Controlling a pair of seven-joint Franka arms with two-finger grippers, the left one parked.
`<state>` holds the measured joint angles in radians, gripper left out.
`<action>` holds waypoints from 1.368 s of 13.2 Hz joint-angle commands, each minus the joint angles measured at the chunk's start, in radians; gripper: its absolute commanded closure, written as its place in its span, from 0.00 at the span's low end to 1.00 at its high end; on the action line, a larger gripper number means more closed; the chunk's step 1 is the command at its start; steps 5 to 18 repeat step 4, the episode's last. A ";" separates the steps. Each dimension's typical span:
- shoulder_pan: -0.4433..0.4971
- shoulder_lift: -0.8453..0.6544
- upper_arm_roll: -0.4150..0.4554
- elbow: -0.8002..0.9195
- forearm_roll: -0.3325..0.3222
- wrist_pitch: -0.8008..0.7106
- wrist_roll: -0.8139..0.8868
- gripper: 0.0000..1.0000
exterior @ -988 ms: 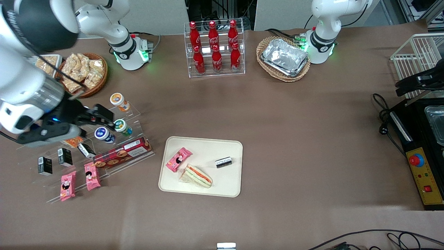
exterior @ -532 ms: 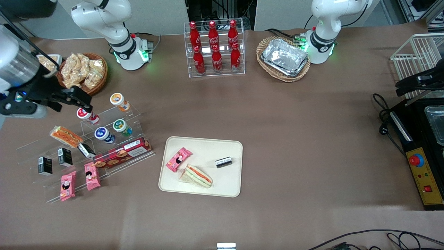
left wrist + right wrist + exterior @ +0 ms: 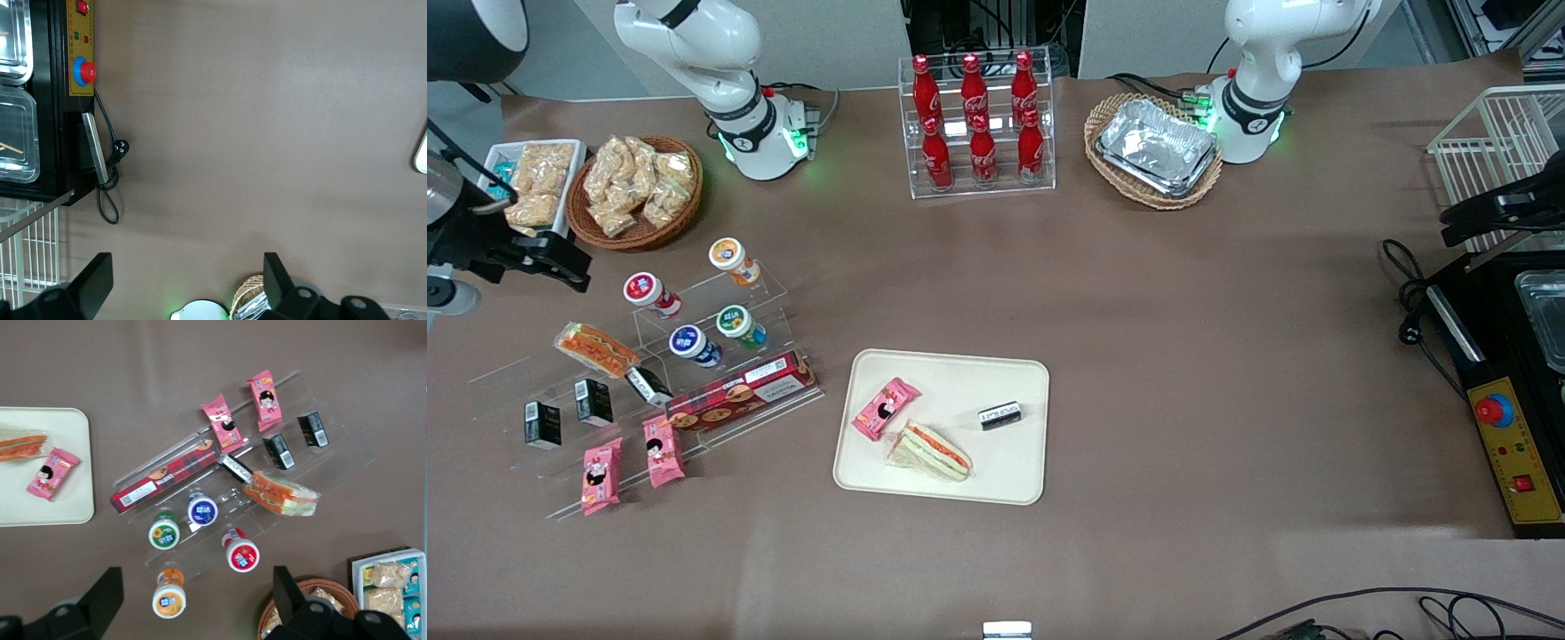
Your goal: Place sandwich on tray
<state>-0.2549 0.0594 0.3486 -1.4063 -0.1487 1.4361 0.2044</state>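
The sandwich, a pale wrapped wedge with red and green filling stripes, lies on the cream tray near the tray's front edge. In the right wrist view only one end of the sandwich shows, at the frame's edge, resting on the tray. My gripper hangs open and empty toward the working arm's end of the table. It is well away from the tray, near the wicker snack basket. In the wrist view the gripper has its fingers spread wide over the table.
A pink snack pack and a small black pack share the tray. An acrylic shelf holds cups, a red biscuit box, pink packs and a shorter orange-brown sandwich. A cola bottle rack and foil trays stand farther back.
My gripper has drawn back from above the acrylic shelf toward the working arm's end of the table, uncovering the orange-brown sandwich and the red-lidded cup. The sandwich on the tray has not moved.
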 commanded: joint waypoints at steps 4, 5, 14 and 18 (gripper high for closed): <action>0.201 -0.085 -0.315 -0.141 0.005 0.083 -0.030 0.00; 0.201 -0.085 -0.315 -0.141 0.005 0.083 -0.030 0.00; 0.201 -0.085 -0.315 -0.141 0.005 0.083 -0.030 0.00; 0.201 -0.085 -0.315 -0.141 0.005 0.083 -0.030 0.00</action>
